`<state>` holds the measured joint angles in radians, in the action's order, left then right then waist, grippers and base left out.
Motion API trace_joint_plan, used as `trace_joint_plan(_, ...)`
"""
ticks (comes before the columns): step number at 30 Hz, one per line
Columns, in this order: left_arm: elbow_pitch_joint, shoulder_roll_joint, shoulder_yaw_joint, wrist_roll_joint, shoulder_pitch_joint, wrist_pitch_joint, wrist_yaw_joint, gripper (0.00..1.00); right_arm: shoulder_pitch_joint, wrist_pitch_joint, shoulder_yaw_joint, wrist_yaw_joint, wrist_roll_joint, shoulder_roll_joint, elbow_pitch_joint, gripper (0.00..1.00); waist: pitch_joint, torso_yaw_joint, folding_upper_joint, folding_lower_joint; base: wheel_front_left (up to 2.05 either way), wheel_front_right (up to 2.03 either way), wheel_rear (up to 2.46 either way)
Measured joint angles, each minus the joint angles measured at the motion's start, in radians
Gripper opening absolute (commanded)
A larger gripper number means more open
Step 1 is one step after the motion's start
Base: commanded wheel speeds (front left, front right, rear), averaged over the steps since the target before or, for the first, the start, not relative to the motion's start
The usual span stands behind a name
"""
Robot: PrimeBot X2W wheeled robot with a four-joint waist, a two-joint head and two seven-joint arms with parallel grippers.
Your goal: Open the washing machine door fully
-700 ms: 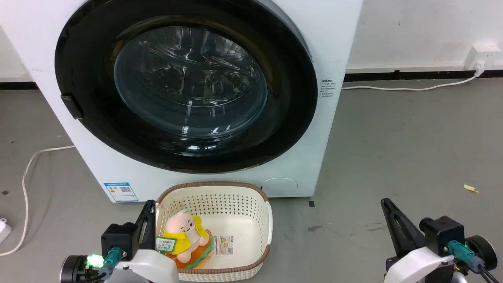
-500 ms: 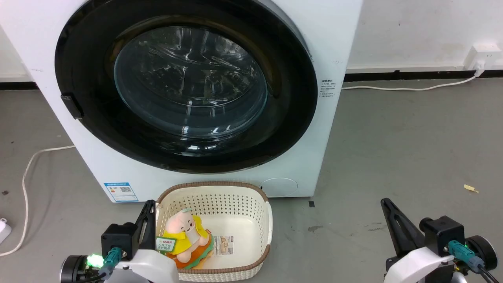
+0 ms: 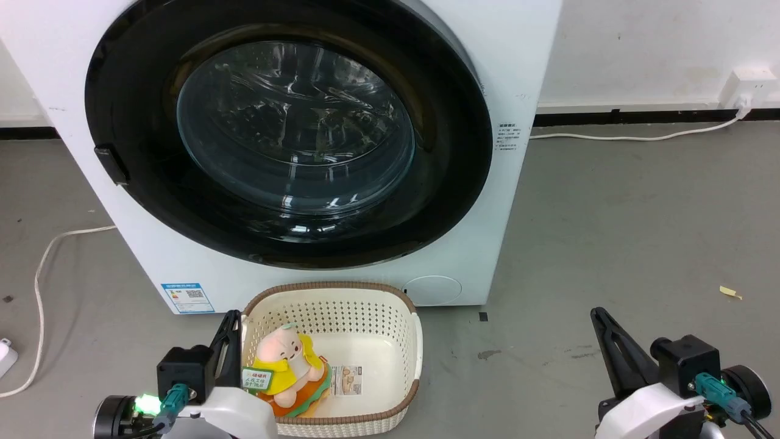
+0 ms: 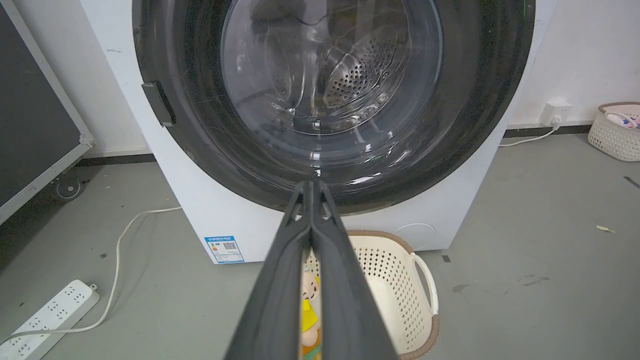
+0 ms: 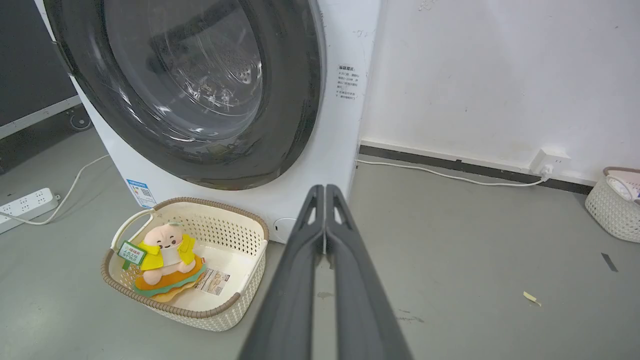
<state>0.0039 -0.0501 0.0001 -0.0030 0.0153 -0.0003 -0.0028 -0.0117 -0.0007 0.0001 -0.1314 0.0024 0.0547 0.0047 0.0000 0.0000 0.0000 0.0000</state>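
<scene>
The white washing machine (image 3: pixel 524 55) stands on the grey floor ahead. Its round glossy black door (image 3: pixel 445 183) with the clear glass bowl lies flat against the front, a small black latch tab (image 3: pixel 111 165) at its left rim. In the left wrist view the door (image 4: pixel 480 100) fills the upper part, and the right wrist view has the door (image 5: pixel 285 115) at upper left. My left gripper (image 3: pixel 231 318) is shut at the lower left, beside the basket and well short of the door. Low at the right, over bare floor, my right gripper (image 3: pixel 597 314) is shut too. Neither holds anything.
A cream perforated basket (image 3: pixel 390 299) with a plush toy (image 3: pixel 286 366) sits on the floor right before the machine. A white cable (image 3: pixel 42 268) and a power strip (image 4: pixel 45 315) lie at the left. Another basket (image 5: pixel 612 205) stands far right by the wall.
</scene>
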Motion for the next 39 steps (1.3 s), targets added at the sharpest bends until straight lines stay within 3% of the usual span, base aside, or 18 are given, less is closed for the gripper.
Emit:
trace_joint_plan(17, 0.0, 0.0, 0.0, -0.002, 0.0, 0.0, 0.0, 0.0, 0.0, -0.003, -0.002, 0.0, 0.001, -0.001, 0.003, 0.0, 0.0, 0.0, 0.0, 0.0, 0.0, 0.0, 0.0)
trace_joint_plan(18, 0.0, 0.0, 0.0, -0.002, 0.0, 0.0, 0.0, 1.0, 0.0, -0.003, -0.002, 0.0, 0.001, -0.001, 0.003, 1.0, 0.0, 0.0, 0.0, 0.0, 0.0, 0.0, 0.0)
trace_joint_plan(39, 0.004, 0.001, -0.017, -0.001, 0.001, -0.028, 0.001, 1.0, -0.001, -0.028, 0.0, 0.0, 0.038, 0.0, 0.002, 1.0, 0.007, 0.0, 0.0, 0.0, 0.0, 0.0, 0.0)
